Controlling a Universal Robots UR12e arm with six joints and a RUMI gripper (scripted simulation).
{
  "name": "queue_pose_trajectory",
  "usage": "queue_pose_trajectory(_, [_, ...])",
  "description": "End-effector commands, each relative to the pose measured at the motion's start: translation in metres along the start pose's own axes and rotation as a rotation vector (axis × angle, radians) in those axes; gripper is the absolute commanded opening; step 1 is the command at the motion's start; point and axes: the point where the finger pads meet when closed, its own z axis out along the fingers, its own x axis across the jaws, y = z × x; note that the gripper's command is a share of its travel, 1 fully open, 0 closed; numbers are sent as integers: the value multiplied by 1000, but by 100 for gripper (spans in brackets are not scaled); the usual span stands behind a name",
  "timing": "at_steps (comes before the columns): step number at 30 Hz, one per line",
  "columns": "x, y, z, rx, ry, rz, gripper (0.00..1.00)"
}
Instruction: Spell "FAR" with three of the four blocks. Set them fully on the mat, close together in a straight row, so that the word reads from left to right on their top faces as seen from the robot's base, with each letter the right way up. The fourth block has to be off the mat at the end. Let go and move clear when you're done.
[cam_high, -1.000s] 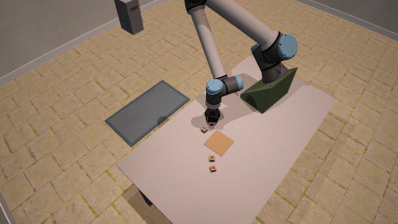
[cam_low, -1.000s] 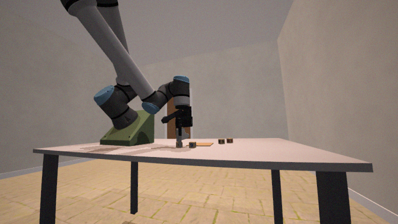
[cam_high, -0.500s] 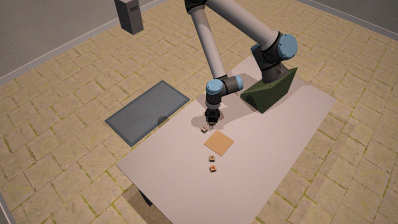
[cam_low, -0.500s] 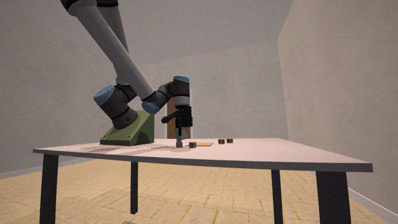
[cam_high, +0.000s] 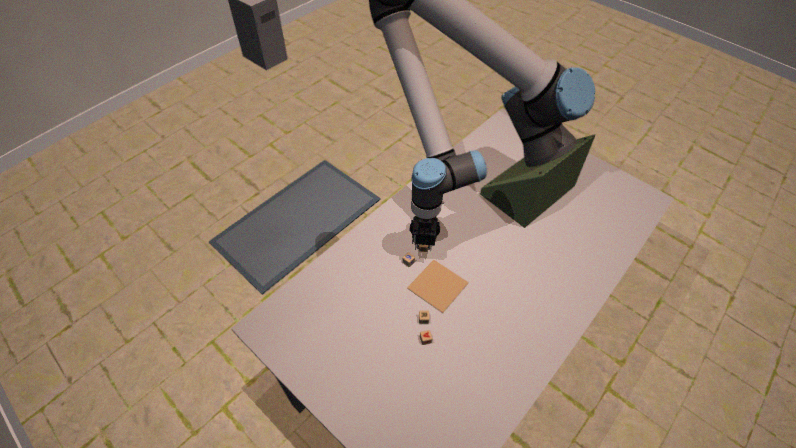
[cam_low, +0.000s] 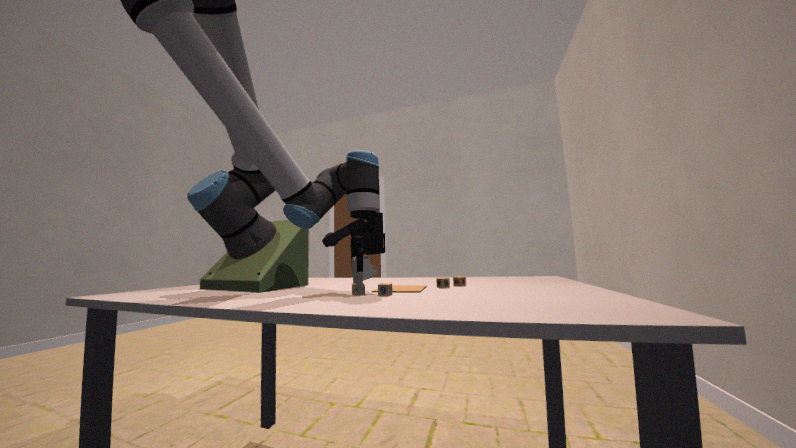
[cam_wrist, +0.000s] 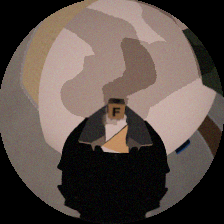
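Note:
My gripper (cam_high: 424, 244) (cam_low: 358, 288) points straight down at the table, near the tan mat's (cam_high: 437, 285) corner nearest the robot base. It is shut on the F block (cam_wrist: 116, 111), which rests on the table top. A block with a blue letter (cam_high: 408, 258) sits just beside the gripper, off the mat; it also shows in the exterior view (cam_low: 384, 288). Two more blocks lie past the mat's other side: one with a dark letter (cam_high: 424, 316) and the A block with a red letter (cam_high: 426, 336).
The green robot base (cam_high: 534, 186) stands at the table's back. A grey floor panel (cam_high: 295, 222) lies beside the table, and a grey box (cam_high: 257, 30) stands on the floor far off.

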Motion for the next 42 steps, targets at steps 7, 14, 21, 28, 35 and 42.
queue_pose_trajectory(7, [0,0,0,-1,-1,0,9])
queue_pose_trajectory(14, [0,0,0,-1,-1,0,9])
queue_pose_trajectory(21, [0,0,-9,-1,-1,0,9])
queue_pose_trajectory(28, [0,0,-42,-1,-1,0,9])
queue_pose_trajectory(35, [0,0,-72,-1,-1,0,9])
queue_pose_trajectory(42, [0,0,-97,-1,-1,0,9])
